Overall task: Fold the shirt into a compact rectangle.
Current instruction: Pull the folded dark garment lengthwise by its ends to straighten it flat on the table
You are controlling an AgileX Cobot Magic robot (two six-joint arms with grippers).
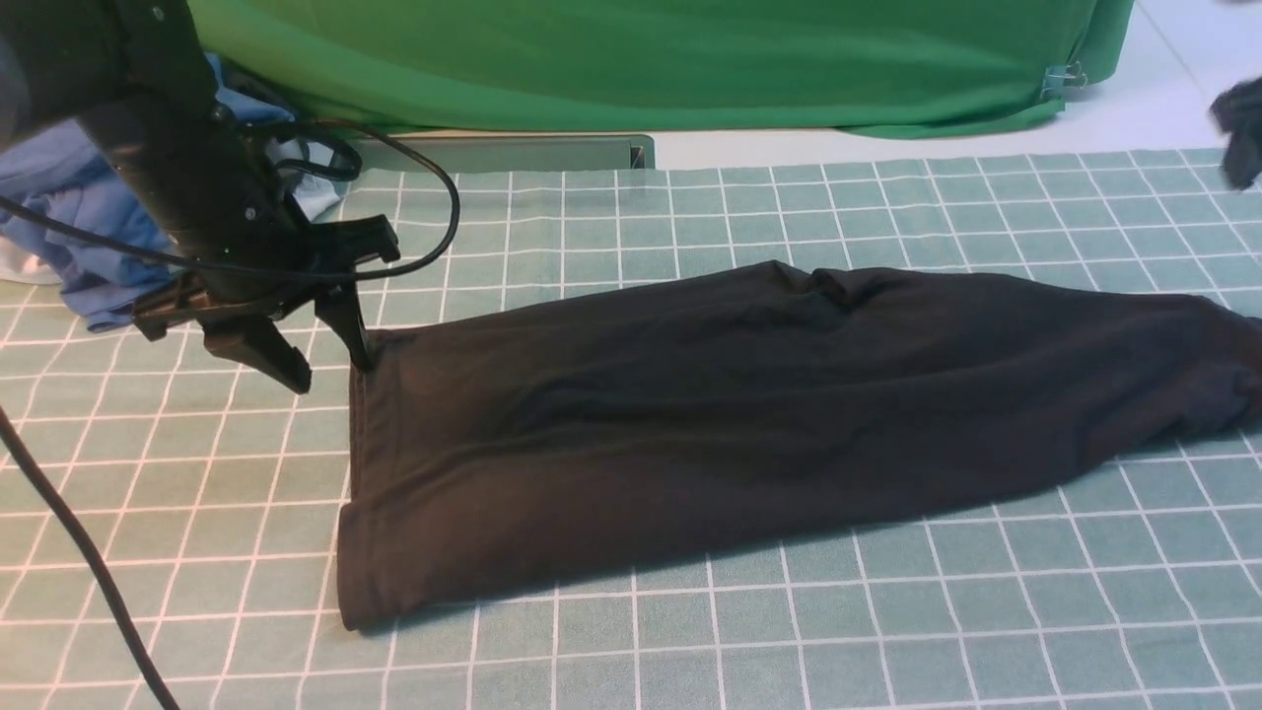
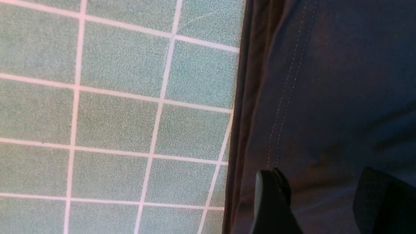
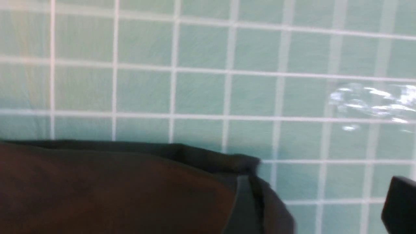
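Shirt (image 1: 749,424): flat on checked cloth (image 1: 887,611) as a long band, hem end at left, seemingly ready for a crosswise fold.
Left gripper (image 1: 330,367): jaws spread, holding nothing, at far hem corner, probably to pinch there.
Right gripper (image 1: 1240,133): high at right edge, apart from shirt, blurred; open, holding nothing.

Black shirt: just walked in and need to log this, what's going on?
The shirt lies as a long folded band on the checked cloth. The left gripper, jaws open, is at its far left corner, gripping nothing. The right gripper is near the right end; it is open and holds nothing.
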